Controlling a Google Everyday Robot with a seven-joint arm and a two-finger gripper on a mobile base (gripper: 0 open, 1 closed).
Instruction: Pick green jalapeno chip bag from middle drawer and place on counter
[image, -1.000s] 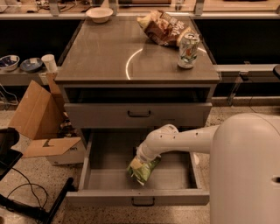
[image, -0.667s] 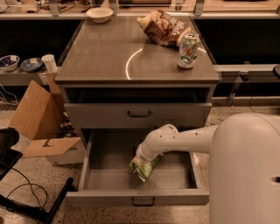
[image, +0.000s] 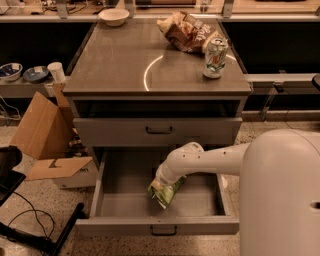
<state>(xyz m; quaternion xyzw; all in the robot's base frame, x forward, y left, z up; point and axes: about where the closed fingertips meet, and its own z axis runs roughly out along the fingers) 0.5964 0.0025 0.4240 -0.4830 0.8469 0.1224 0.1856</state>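
Nothing can be read. The brown chip bag at the back right corner of the counter, the soda can by its right edge and the green jalapeno chip bag carry only illegible print. The gripper is at that bag, over the centre of the middle drawer.

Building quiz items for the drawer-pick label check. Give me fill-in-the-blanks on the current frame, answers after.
1. On the counter, the soda can stands ___ next to the brown chip bag.
2. The tool is down inside the middle drawer, which is pulled ___.
3. The green jalapeno chip bag is in that drawer at the tool, not yet on the ___.

Missing words: upright; open; counter
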